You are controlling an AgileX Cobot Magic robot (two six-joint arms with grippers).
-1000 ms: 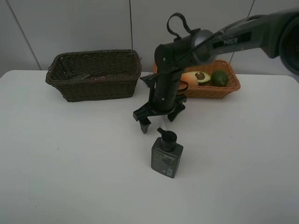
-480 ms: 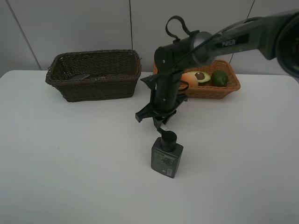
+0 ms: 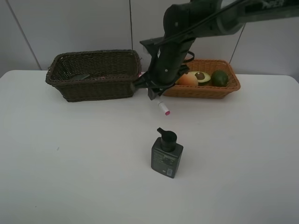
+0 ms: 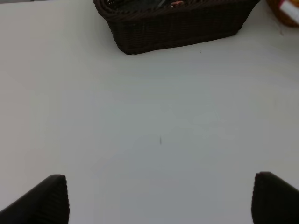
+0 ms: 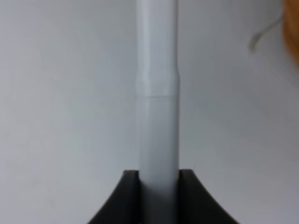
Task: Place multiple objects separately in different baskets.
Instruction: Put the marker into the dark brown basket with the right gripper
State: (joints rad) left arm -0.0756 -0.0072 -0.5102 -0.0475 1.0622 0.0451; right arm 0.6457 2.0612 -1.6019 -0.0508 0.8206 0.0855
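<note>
Right gripper (image 3: 155, 95) is clamping the white marker (image 3: 163, 107): jaws closed tight on the barrel, both fingers (image 5: 125, 196) pressing its sides in the right wrist view, marker (image 5: 157, 93) running straight out from between them. In the high view the marker is hanging clear of the table (image 3: 70, 163), tilted, pink-tipped end lowest, sitting just in front of the gap between the two baskets. Landmark is the pump bottle (image 3: 167, 155): it is standing upright on the table, untouched, with the marker above and behind it, apart from it. Dark basket (image 3: 93, 77) is sitting behind and to the left of the bottle, something small and dark lying inside at its left end, too unclear to name. Orange basket (image 3: 219, 88) is sitting behind and to the right of the bottle, holding an orange-red fruit (image 3: 189, 79), a halved avocado (image 3: 202, 77) and a green fruit (image 3: 219, 77) side by side; the right arm is crossing in front of its left end. Left gripper (image 4: 159, 198) is holding its jaws wide apart with nothing between them, only the two finger tips showing at the frame edge, hovering over bare table facing the dark basket (image 4: 177, 23); it is out of sight in the high view.
</note>
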